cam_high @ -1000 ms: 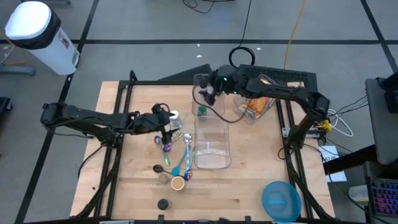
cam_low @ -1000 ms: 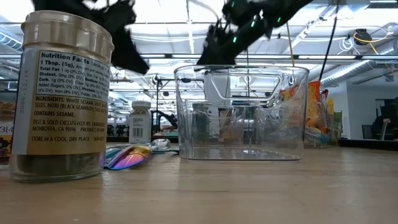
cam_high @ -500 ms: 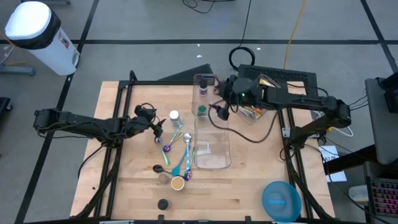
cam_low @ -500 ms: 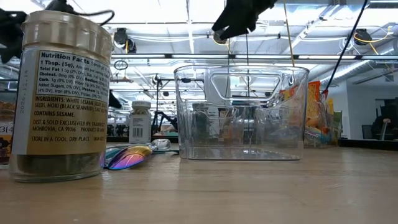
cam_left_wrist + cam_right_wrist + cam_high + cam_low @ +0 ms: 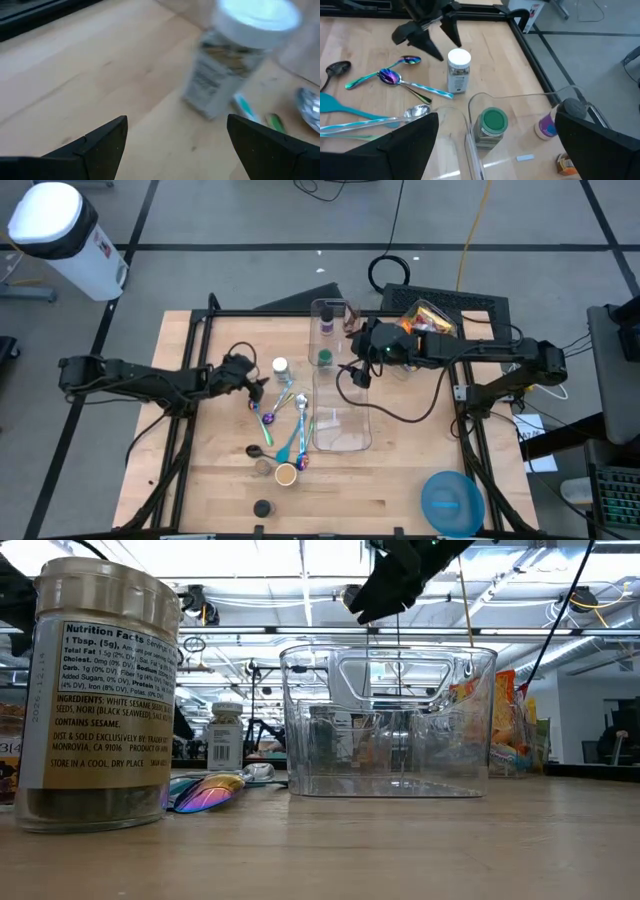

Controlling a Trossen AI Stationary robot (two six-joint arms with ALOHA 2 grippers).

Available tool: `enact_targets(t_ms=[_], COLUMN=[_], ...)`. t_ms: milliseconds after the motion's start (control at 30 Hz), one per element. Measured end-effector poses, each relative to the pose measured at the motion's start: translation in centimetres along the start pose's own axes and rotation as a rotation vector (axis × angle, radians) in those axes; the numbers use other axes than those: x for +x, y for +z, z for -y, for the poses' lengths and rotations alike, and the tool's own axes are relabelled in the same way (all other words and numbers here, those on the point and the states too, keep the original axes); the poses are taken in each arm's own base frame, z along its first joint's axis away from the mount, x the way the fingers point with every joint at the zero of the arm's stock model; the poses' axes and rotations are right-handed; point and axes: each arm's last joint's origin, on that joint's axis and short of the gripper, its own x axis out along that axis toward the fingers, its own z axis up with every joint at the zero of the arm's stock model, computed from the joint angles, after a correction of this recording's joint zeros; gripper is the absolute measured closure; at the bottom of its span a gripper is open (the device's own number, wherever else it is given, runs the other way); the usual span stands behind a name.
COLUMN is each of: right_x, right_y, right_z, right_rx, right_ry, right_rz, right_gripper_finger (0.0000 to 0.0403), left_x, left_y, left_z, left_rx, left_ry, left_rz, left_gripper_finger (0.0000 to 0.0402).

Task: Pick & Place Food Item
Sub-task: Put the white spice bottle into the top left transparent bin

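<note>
The left pincer (image 5: 258, 383) hangs over the wooden table (image 5: 220, 480), just beside a little jar with a white lid (image 5: 279, 367). Its two fingers are spread apart and hold nothing. In the left wrist view the same jar (image 5: 235, 60) stands upright on the wood past the two dark fingers (image 5: 102, 142).

The right pincer (image 5: 358, 372) hangs above the far end of a long clear bin (image 5: 342, 435) in the middle of the table. Its fingers are wide apart too, and it is empty. In the right wrist view a jar with a green lid (image 5: 491, 125) stands inside the clear bin (image 5: 470, 145). A small bottle with a purple band (image 5: 547, 127) stands near it, but I cannot tell if it is inside the bin or just behind it.

Shiny rainbow spoons (image 5: 272, 412) and a teal spoon (image 5: 296, 435) lie on the table in front of the white-lid jar, left of the bin. A small round cup (image 5: 286, 474) sits near the spoon handles. A second clear tub with bright snack bags (image 5: 418, 330) stands by the right arm. A blue bowl (image 5: 452, 502) sits at the near right corner.

In the low view a big spice jar (image 5: 95, 690) stands close to the camera, and the clear bin (image 5: 388, 720) stands farther back.
</note>
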Motion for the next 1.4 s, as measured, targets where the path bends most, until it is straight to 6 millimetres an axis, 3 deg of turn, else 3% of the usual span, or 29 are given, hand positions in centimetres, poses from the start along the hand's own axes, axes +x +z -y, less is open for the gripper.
enact_targets(t_ms=[300, 633, 900, 1133, 1267, 1400], right_x=[0.1, 0.1, 0.1, 0.1, 0.1, 0.1], right_y=[0.2, 0.4, 0.4, 0.3, 0.3, 0.3], right_z=[0.0, 0.0, 0.0, 0.0, 0.0, 0.0], right_rx=[0.003, 0.006, 0.007, 0.006, 0.007, 0.012], right_ry=[0.000, -0.001, -0.001, -0.001, 0.001, 0.001], right_rz=[0.037, 0.053, 0.054, 0.052, 0.045, 0.047], right_gripper_finger=[0.0009, 0.0009, 0.0009, 0.0009, 0.0009, 0.0009], left_x=[2.7, 5.3, 7.8, 9.7, 9.6, 9.4], left_y=[0.0, -0.5, 0.3, 0.7, 0.7, 0.9], left_z=[1.2, 0.6, 1.5, 2.1, 2.1, 2.1], left_rx=[0.271, 0.268, 0.384, 0.383, 0.384, 0.379], left_ry=[-0.107, -0.076, -0.100, -0.096, -0.099, -0.101], left_rz=[0.070, 0.050, 0.028, 0.012, 0.003, 0.006], left_gripper_finger=[0.0052, 0.0052, 0.0053, 0.0054, 0.0088, 0.0170])
